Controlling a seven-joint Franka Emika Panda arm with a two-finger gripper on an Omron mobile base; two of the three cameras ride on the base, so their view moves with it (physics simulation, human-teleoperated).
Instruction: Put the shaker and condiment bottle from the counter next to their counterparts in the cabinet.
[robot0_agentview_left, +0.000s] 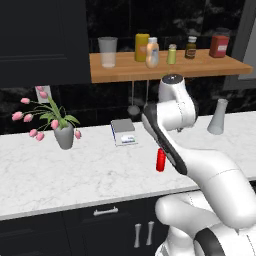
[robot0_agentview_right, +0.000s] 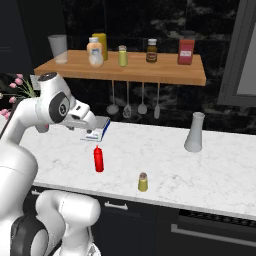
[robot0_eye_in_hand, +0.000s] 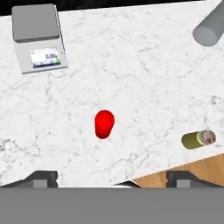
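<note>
Red condiment bottle (robot0_eye_in_hand: 104, 124) upright on counter (robot0_eye_in_hand: 144, 78), shaker (robot0_eye_in_hand: 198, 139) nearby; gripper (robot0_eye_in_hand: 112, 178) above, fingers spread, grasping nothing.

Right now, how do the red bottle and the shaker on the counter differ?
The red bottle is bright red, slim and taller, with a pointed nozzle; the shaker is yellow-green, shorter, with a flat brownish cap. The bottle stands nearer the scale. Both stand upright on the counter, untouched.

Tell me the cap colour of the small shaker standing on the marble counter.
Brownish, on a yellow-green body: the small yellow-green shaker on the white marble counter shows best in the right base view.
</note>
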